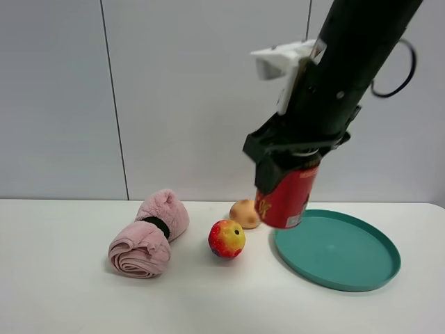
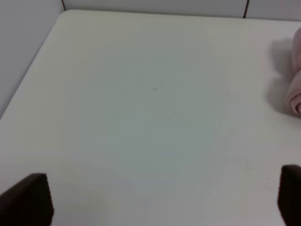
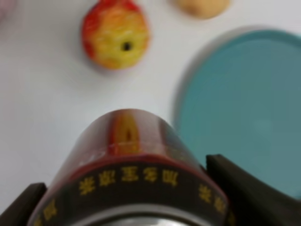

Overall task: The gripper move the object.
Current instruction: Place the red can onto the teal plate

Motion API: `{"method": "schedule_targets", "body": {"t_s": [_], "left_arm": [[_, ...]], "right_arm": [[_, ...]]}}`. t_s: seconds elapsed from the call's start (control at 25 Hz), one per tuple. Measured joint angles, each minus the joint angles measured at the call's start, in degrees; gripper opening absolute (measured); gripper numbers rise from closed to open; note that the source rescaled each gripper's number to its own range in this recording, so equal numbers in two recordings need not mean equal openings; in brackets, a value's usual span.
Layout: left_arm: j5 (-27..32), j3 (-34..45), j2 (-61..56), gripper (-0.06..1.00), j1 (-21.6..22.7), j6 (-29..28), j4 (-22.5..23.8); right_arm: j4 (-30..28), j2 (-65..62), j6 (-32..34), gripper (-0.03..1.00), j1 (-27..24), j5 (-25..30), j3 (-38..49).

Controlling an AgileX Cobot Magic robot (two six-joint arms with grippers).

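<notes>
Can (image 1: 286, 198) gripped aloft (silver rim (image 3: 131, 220): wrist view only).

Yellow Chinese-style characters ring the can (image 3: 128, 141), too blurred to read.

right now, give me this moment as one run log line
right tool shut on red can | can tilted, off table, beside teal plate | left tool open, empty
</notes>
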Motion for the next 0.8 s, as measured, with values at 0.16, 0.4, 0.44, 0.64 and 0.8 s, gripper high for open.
{"method": "schedule_targets", "body": {"t_s": [0.16, 0.4, 0.44, 0.64, 0.8], "left_arm": [[0.0, 0.0, 0.0, 1.00, 0.0, 0.0, 0.0], [0.0, 0.0, 0.0, 1.00, 0.0, 0.0, 0.0], [0.0, 0.0, 0.0, 1.00, 0.0, 0.0, 0.0], [0.0, 0.0, 0.0, 1.00, 0.0, 0.0, 0.0], [0.0, 0.0, 0.0, 1.00, 0.0, 0.0, 0.0]], "right_arm": [[-3.6, -5.6, 5.8, 0.00, -4.2, 4.2, 0.0], [-5.9, -8.5, 8.7, 0.00, -14.3, 6.6, 0.0], [-5.9, -8.3, 9.0, 0.00, -16.4, 6.4, 0.0], [-6.0, -4.9, 9.4, 0.00, -24.5, 1.3, 0.2], [-5.6, 1.9, 9.4, 0.00, -27.3, -3.5, 0.2]]}}
